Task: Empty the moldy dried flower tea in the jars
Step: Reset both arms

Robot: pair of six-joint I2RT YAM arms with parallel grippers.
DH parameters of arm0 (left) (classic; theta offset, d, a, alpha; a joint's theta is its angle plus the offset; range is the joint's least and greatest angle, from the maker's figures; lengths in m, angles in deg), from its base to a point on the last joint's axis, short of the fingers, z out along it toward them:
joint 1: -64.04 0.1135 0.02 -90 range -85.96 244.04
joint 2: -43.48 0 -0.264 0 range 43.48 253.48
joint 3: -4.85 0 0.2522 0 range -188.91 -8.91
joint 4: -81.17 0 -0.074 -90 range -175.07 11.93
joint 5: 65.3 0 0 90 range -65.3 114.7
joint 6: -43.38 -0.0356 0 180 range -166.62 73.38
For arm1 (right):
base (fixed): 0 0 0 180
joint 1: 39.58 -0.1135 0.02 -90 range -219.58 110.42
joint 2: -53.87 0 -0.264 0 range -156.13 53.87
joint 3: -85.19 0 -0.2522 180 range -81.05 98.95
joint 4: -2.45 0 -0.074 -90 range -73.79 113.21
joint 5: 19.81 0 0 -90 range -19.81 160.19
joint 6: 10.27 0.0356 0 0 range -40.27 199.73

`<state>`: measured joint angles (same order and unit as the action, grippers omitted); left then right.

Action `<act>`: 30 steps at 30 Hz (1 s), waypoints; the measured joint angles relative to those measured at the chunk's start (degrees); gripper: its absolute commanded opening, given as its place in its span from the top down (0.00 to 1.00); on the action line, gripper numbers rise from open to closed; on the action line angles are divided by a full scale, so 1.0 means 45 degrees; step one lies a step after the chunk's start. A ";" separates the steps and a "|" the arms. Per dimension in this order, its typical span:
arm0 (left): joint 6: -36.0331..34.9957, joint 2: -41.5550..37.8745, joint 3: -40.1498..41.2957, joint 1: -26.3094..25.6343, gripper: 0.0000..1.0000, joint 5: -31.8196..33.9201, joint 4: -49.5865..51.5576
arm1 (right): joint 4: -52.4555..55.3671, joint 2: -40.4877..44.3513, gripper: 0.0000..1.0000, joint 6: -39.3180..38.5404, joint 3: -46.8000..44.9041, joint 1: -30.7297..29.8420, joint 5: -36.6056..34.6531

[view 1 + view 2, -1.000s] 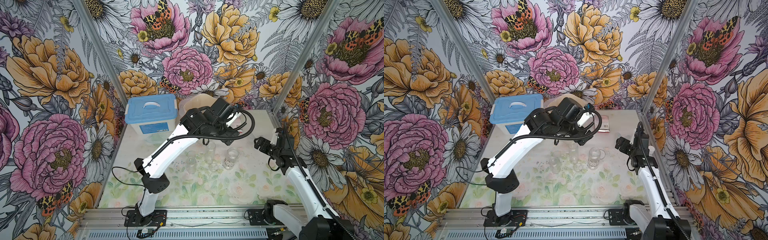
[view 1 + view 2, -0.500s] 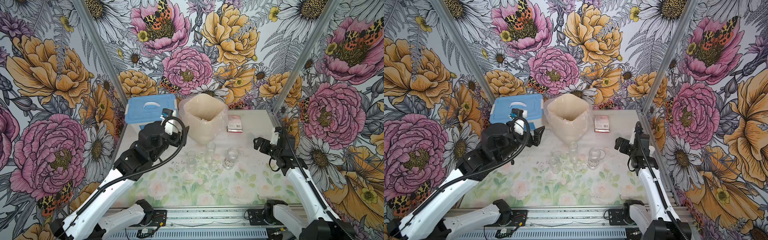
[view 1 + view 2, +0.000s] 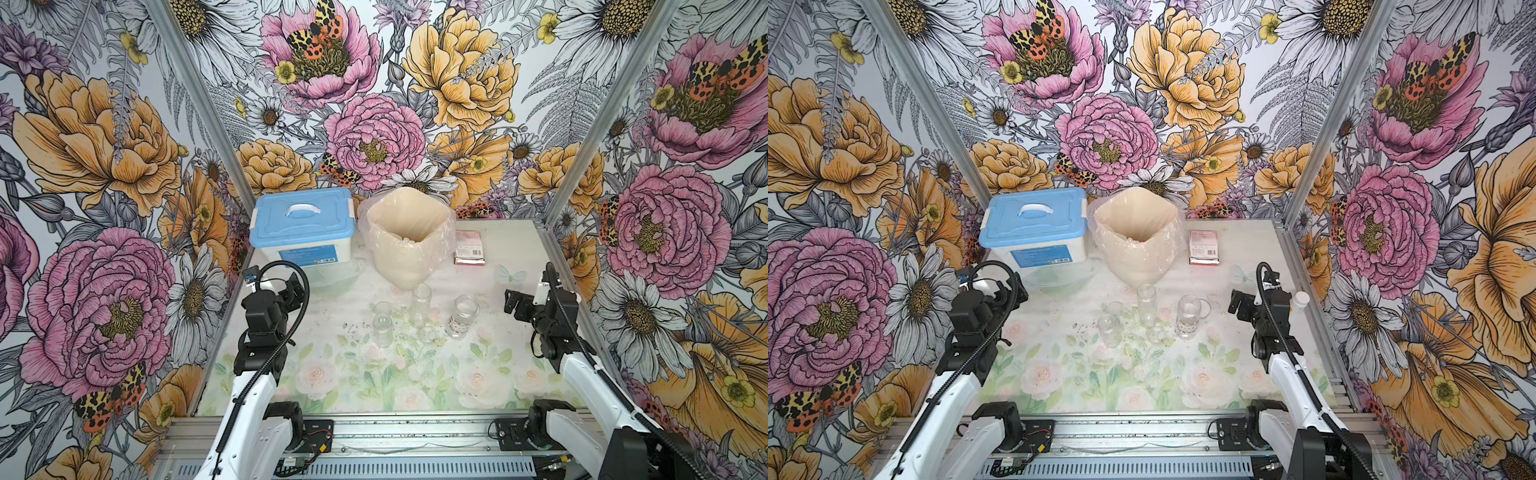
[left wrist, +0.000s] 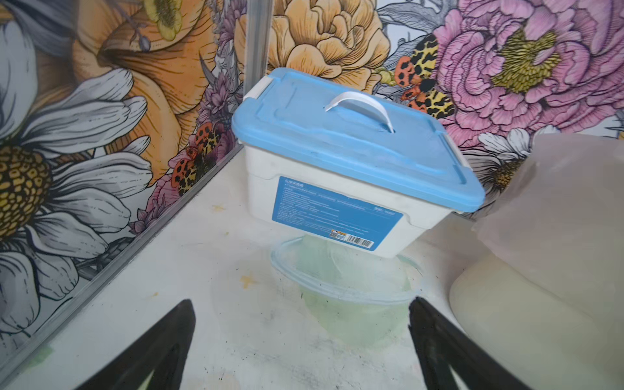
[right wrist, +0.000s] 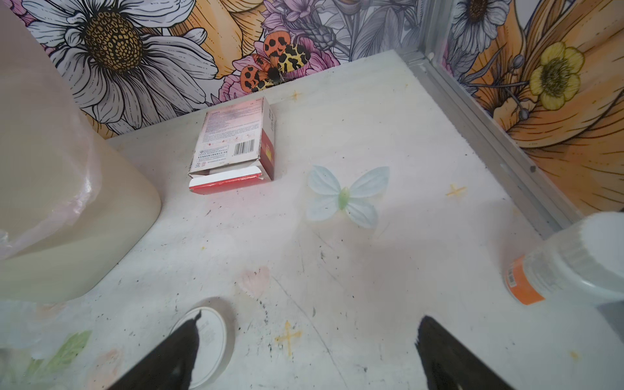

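Three clear jars stand upright mid-table in both top views: a slim jar [image 3: 421,303], a second plain jar [image 3: 382,328] and a wider labelled jar [image 3: 462,318]. All look empty. The moldy dried flower tea is out of view; only fine dark specks [image 3: 357,328] dot the table near them. My left gripper [image 3: 293,289] [image 4: 300,301] is open at the table's left side, facing the blue-lidded box, apart from the jars. My right gripper [image 3: 513,301] [image 5: 310,316] is open at the right side. A white lid [image 5: 211,341] lies flat by one of its fingers.
A blue-lidded white box [image 3: 303,226] and a bag-lined cream bin [image 3: 409,237] stand at the back. A pale green bowl-like shape is printed on the table cover before the box. A red-and-white carton [image 5: 233,145] lies at the back right, and a small orange-labelled bottle [image 5: 567,263] stands beside my right arm.
My left arm has pulled back from over the bin to the table's left side, uncovering the bin. Both grippers opened slightly wider. The right arm has barely moved.
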<state>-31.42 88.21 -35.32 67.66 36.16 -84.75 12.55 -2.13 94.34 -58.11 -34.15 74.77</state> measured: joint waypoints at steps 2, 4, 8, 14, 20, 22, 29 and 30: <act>0.0209 0.0709 0.0389 0.0170 0.01 0.0005 -0.0797 | -0.0738 -0.0515 0.01 -0.0345 -0.0097 -0.0083 -0.0155; 0.0321 0.1569 0.0500 0.0180 0.01 0.0005 -0.1574 | -0.1647 -0.1122 0.01 -0.0627 -0.0136 -0.0165 -0.0306; 0.0306 0.3381 0.0622 0.0058 0.01 0.0442 -0.3381 | -0.3521 -0.2429 0.01 -0.1049 -0.0345 -0.0335 -0.0495; -0.0894 0.5727 0.1010 -0.1423 0.01 0.1972 -0.6110 | -0.5620 -0.3900 0.00 -0.1734 -0.0481 -0.0418 -0.0733; -0.2769 0.7315 0.1404 -0.2467 0.01 0.2880 -0.8816 | -0.6402 -0.4862 0.01 -0.2147 -0.0083 -0.0418 -0.0597; -0.3060 0.7703 0.1530 -0.2409 0.01 0.3016 -0.9792 | -0.6397 -0.5115 0.00 -0.2166 0.0204 -0.0418 -0.0515; -0.3453 0.8898 0.2030 -0.1996 0.01 0.2846 -1.1978 | -0.6601 -0.5241 0.00 -0.2161 0.0432 -0.0413 -0.0534; -0.3473 0.8942 0.2016 -0.1933 0.01 0.2696 -1.2084 | -0.6795 -0.5357 0.00 -0.2137 0.0437 -0.0403 -0.0549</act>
<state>-47.04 128.45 -26.25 58.96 48.29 -139.13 -18.03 -26.24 84.72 -56.14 -35.97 72.30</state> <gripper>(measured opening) 0.986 0.995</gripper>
